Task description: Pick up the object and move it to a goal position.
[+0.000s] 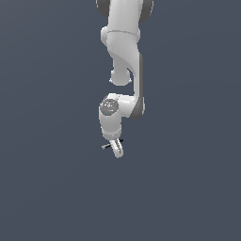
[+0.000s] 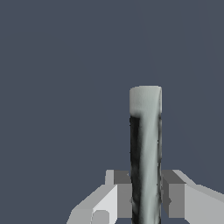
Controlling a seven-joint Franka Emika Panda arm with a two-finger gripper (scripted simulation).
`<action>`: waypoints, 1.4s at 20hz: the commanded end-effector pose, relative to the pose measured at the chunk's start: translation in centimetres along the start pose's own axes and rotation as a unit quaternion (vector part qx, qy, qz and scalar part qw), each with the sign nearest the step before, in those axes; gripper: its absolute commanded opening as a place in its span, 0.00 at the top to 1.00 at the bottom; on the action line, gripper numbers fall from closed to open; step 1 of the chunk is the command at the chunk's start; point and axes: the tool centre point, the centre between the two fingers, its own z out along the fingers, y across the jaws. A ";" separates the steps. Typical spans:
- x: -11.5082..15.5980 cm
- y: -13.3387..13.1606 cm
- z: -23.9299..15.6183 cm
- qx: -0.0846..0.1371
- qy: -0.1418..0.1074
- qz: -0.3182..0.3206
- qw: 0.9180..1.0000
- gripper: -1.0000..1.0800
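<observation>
So the gripper (image 2: pixel 145 199) is clamped on the stick (image 2: pixel 145 153), one grey pad (image 2: pixel 123 192) pressed against each side of it in the wrist view. The stick runs straight out from between the fingers there, dark along one edge, paler grey-green along the rest, with a light grey flat end at the far tip. No gap shows between pads and stick, so it looks like a proper pinch.

In the exterior view the gripper (image 1: pixel 116 149) points downward and the stick (image 1: pixel 112 144) sits crosswise in it, roughly level with a slight tilt. One short end pokes out to that view's left, the other dark end to that view's right. It's really tiny next to the white fingers (image 1: pixel 117 150), so I can't make out which end is the light one from here.

Above the gripper is the round wrist joint with a grey disc facing the camera, then the white arm (image 1: pixel 123 52) with dark trim going up and out of the top of the frame.

Everything else is flat blue-grey background (image 1: pixel 47 188); I can't tell whether the stick touches any surface or hangs clear of it.
</observation>
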 end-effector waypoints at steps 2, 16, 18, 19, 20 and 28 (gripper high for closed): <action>0.0 0.0 0.0 0.000 0.000 0.000 1.000 1.00; 0.4 -0.3 -3.3 0.000 0.000 0.000 1.000 1.00; 0.6 -0.4 -4.7 0.000 0.000 0.000 1.000 1.00; 0.7 -0.5 -5.5 0.000 0.000 0.000 1.000 1.00; 0.8 -0.5 -6.4 0.000 0.000 0.001 1.000 1.00; 2.0 -1.3 -15.1 0.000 0.000 0.001 1.000 1.00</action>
